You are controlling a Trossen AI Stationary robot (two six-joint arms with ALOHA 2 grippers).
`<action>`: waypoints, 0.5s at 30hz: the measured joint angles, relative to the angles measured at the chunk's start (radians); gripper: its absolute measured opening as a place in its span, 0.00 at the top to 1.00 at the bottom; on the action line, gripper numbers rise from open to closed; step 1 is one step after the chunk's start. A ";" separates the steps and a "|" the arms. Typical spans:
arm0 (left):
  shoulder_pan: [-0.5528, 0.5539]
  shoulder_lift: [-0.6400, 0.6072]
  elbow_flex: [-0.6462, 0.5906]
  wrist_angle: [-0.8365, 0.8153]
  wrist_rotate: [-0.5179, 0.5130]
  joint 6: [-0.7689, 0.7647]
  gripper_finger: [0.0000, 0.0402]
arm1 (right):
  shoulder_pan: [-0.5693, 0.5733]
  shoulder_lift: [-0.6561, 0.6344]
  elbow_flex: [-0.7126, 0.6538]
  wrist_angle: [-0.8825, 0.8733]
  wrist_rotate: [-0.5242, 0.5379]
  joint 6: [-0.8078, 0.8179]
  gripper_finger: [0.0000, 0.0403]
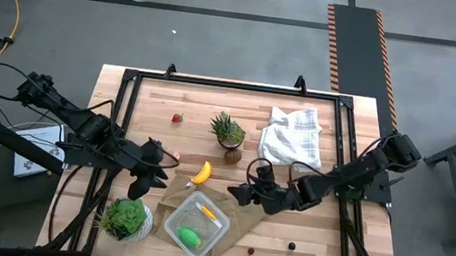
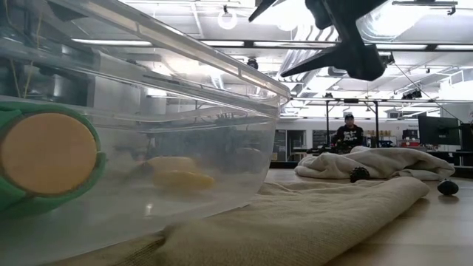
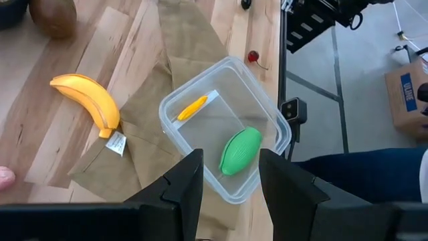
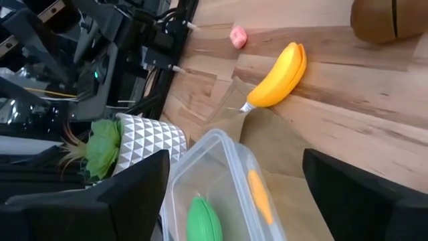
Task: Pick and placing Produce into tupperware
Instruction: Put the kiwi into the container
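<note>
The clear tupperware [image 1: 196, 224] stands on the brown cloth and holds the green oval [image 3: 241, 150] and the yellow-orange piece [image 3: 192, 107]. The yellow banana [image 1: 201, 172] lies just beyond the cloth, the brown kiwi [image 1: 232, 155] past it by the spiky plant, and the red strawberry [image 1: 177, 119] farther back. My left gripper [image 1: 140, 187] hangs open to the left of the box; in its wrist view [image 3: 231, 157] it looks down on the box. My right gripper [image 1: 239, 193] hovers open to the right of the banana [image 4: 277, 77], above the cloth.
A spiky potted plant [image 1: 228, 131] and a white cloth [image 1: 292, 134] sit toward the far side. A leafy plant in a white pot [image 1: 125, 218] stands left of the box. A small pink piece [image 1: 176, 156] and two small dark items [image 1: 291, 246] lie loose. A person [image 2: 347, 133] shows far behind.
</note>
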 joint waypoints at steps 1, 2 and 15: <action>0.000 0.000 0.000 0.000 0.000 0.000 0.67 | -0.004 0.000 0.000 0.000 0.000 0.000 0.17; 0.000 0.000 0.000 0.000 0.000 0.000 0.67 | -0.009 0.000 0.000 0.000 0.000 0.000 0.17; 0.000 0.000 0.000 0.000 0.018 -0.003 0.67 | -0.064 0.000 0.000 0.057 -0.026 0.016 0.17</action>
